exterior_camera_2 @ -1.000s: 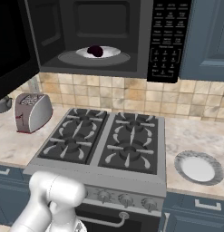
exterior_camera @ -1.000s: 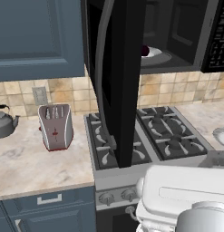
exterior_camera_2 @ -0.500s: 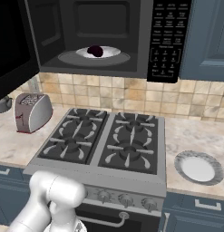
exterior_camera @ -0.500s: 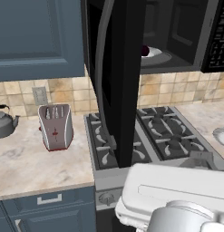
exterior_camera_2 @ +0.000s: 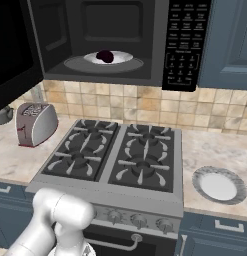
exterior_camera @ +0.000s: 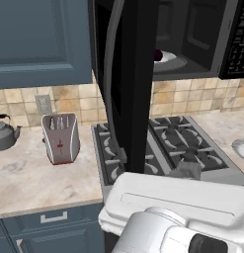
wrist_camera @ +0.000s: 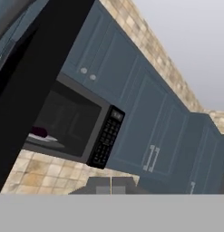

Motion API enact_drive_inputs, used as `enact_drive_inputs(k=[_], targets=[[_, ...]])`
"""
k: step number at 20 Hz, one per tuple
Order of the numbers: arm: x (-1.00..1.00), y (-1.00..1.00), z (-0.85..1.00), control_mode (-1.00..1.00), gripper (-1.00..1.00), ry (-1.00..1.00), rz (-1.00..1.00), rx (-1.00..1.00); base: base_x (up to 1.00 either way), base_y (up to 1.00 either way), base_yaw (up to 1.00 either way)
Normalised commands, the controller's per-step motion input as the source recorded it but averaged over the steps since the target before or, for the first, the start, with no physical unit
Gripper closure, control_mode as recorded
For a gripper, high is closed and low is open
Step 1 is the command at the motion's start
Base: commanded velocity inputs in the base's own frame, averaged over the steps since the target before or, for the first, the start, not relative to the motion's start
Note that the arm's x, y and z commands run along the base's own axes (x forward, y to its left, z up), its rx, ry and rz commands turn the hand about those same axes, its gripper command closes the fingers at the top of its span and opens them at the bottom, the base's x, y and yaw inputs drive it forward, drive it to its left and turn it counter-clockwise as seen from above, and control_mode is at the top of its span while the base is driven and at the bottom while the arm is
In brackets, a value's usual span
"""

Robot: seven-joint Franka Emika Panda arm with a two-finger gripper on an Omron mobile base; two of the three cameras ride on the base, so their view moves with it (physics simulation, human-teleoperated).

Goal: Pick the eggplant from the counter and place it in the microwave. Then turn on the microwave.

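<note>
I see the eggplant [exterior_camera_2: 105,56] already on the plate [exterior_camera_2: 124,58] inside the microwave [exterior_camera_2: 120,42]; my gripper [wrist_camera: 110,184] is closed, empty. Door [exterior_camera: 131,84] open, start pending.

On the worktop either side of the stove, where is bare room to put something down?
Left counter: bare beige patch in front of the toaster and kettle, out to the stove edge. Right counter: bare strip between the backsplash and the white plate. Crowded: the back left corner, and the open microwave door overhangs the stove's left side.
</note>
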Motion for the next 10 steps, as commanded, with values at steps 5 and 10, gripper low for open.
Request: enact_drive_inputs(k=[5, 10], targets=[[0.26, 0.25, -0.14, -1.0, 1.0, 0.0, -0.05, 0.0, 0.0, 0.0, 0.0], [0.3, 0.31, -0.18, -1.0, 1.0, 0.0, -0.06, 0.0, 0.0, 0.0, 0.0]])
